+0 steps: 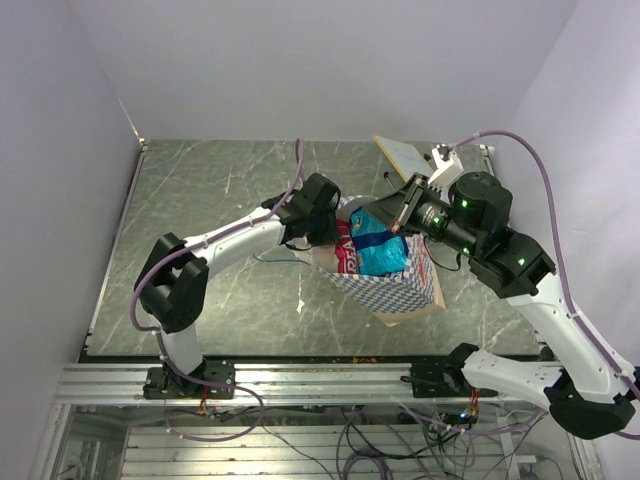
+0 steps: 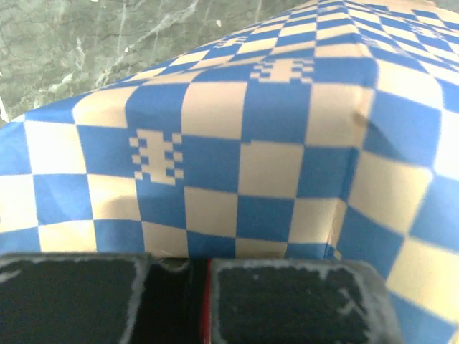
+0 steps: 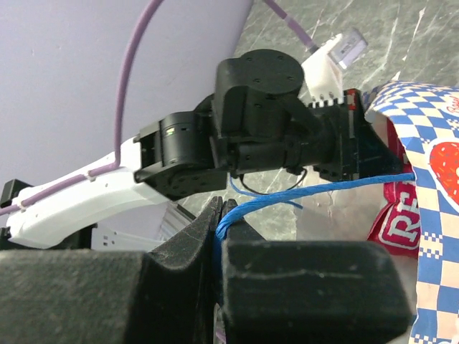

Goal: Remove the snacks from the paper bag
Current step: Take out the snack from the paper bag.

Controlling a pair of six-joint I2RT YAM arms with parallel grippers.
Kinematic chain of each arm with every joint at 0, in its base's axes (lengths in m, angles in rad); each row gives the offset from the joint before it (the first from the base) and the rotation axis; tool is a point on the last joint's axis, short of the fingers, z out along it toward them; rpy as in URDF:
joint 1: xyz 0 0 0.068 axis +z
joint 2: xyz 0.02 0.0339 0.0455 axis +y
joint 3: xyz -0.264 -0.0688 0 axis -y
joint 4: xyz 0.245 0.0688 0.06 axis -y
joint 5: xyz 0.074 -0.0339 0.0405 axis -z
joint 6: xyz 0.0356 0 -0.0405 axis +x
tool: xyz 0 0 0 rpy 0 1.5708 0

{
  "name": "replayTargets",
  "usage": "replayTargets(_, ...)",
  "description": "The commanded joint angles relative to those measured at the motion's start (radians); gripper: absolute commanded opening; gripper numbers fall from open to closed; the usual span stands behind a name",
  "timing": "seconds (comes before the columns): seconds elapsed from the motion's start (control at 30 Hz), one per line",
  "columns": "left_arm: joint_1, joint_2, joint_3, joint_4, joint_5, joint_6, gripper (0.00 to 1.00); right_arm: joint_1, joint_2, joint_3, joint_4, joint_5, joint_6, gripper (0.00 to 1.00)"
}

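1. Top external view: the paper bag [image 1: 400, 290] stands tilted on the table [image 1: 200, 220], with its mouth open upward. A red-pink packet [image 1: 345, 252] and a blue packet [image 1: 382, 252] show in the mouth. The left gripper [image 1: 328, 232] is at the bag's mouth on its left side. The right gripper [image 1: 375, 215] is at the far rim of the mouth.
2. Left wrist view: the bag's blue-and-white checkered side [image 2: 251, 143] fills the picture, right in front of the left gripper [image 2: 204, 301]. The jaws are pressed together with a thin red sliver between them; I cannot tell what that sliver is.
3. Right wrist view: the right gripper [image 3: 219, 265] is clenched on the bag's blue string handle [image 3: 323, 192], which runs taut to the checkered rim. Beside that rim lies the red-pink packet [image 3: 391, 218] with its white lettering, and the left gripper [image 3: 351, 140] is just above it.
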Motion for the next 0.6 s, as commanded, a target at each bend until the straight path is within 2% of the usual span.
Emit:
replayTargets(0.0, -0.001, -0.107, 0.049, 0.029, -0.01, 0.023, 0.07, 0.001, -0.011, 0.007, 0.024, 0.007, -0.026, 0.0)
replayTargets(0.3, -0.002, -0.218, 0.093, -0.008, 0.111, 0.064, 0.07, 0.001, 0.051, 0.083, -0.007, 0.055, -0.11, 0.0)
replayTargets(0.57, -0.001, -0.283, 0.182, -0.092, 0.187, 0.085, 0.07, 0.0, 0.045, 0.082, 0.005, 0.107, -0.112, 0.0)
